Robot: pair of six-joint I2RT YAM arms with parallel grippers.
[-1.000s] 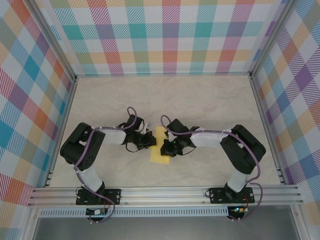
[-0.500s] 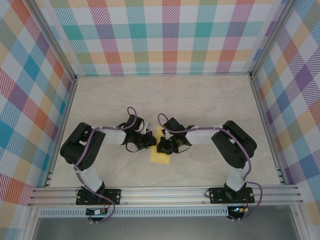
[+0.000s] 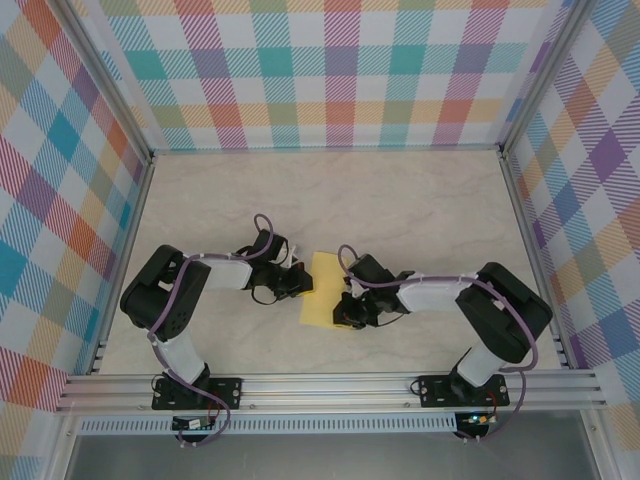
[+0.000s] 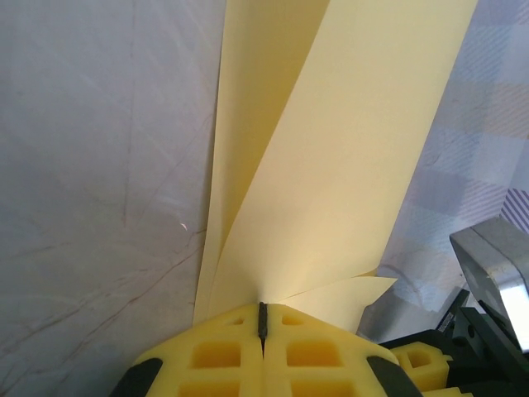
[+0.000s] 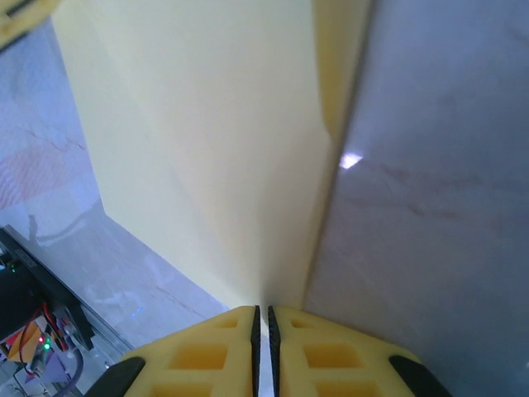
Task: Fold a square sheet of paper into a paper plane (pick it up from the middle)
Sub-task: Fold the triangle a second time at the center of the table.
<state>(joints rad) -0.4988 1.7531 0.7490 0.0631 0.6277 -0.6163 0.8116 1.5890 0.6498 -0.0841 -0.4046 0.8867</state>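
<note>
The pale-yellow square sheet of paper [image 3: 325,285] is lying mid-table [image 3: 400,200], seemingly folded lengthwise. The left gripper [image 4: 263,321] is pinching one edge and the right gripper [image 5: 262,318] is sliding along the other. Nose and wing folds likely remain.

Plain pale yellow square sheet of paper [image 3: 322,282]; cream surface [image 3: 420,200], faint grey marbling; walls [image 3: 330,70] pastel plaid, teal, orange, purple, yellow; arms [image 3: 165,300] black and white

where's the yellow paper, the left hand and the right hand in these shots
paper sheet [image 3: 325,288]: top view, on its flat upper face.
left hand [image 4: 263,313]: left wrist view, at the seam between its yellow fingertips.
right hand [image 5: 262,314]: right wrist view, at the slit between its yellow fingertips.
</note>
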